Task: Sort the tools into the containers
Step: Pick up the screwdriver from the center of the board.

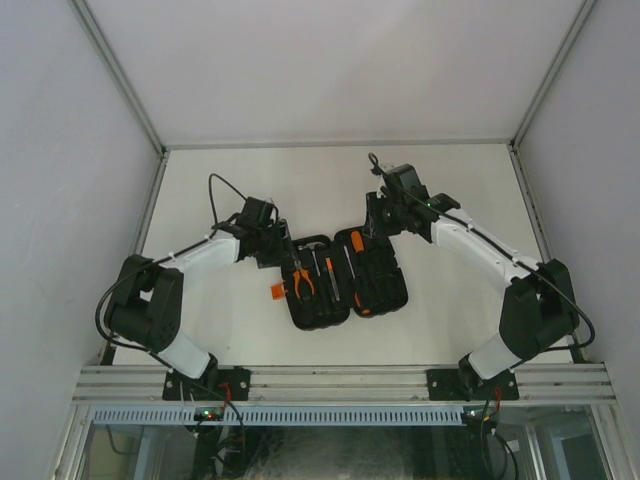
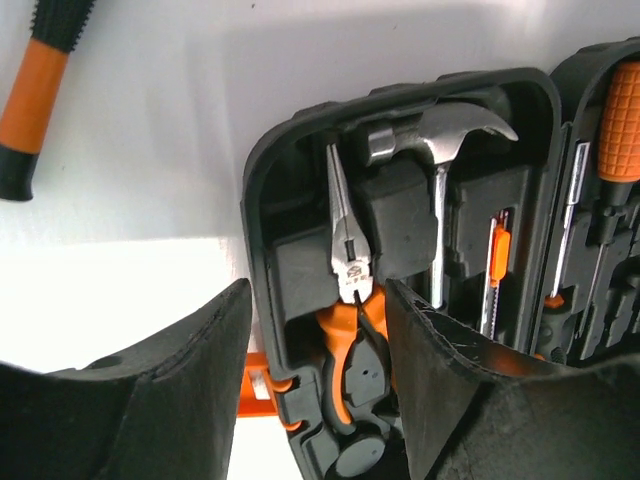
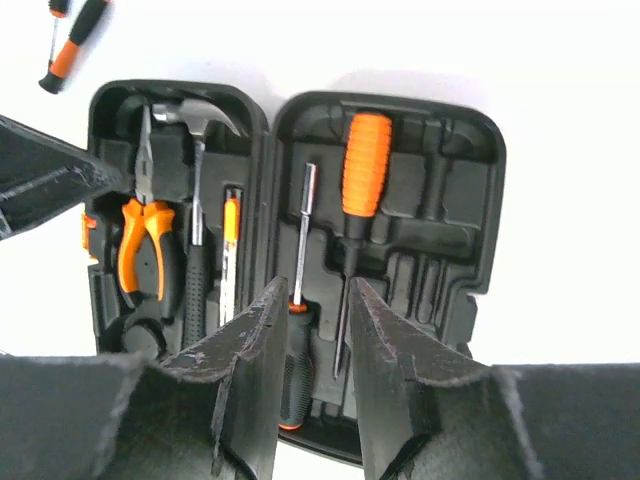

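Case: lies open and flat at mid-tabletop, both halves facing up to offer the moulded slots from above. Orange latch at its 9 o'clock edge.

Left half: holds pliers, nose toward 12. Hammer just beside them at 3 o'clock, head toward 12, then a thin orange utility knife. Each sunk in a recess of matching shape, so unlikely to roll or slide.

Right half: holds a fat orange-handled screwdriver, shaft toward 6, and a black-handled screwdriver, shaft toward 12. Side by side, not touching.

Right tool: hovers high over the 12 o'clock end of the right half, narrowly parted, near the orange handle. Seems to grip nothing. Judged: that screwdriver seated, grip off.

Left tool: stands wide and empty over the 11 o'clock corner of the case, by the pliers' nose. Possibly there to steady the case; cannot tell.

Not yet sorted: loose screwdrivers on bare tabletop at 11 o'clock of the case, well apart from it. Probably meant for the empty narrow slots in the right half.
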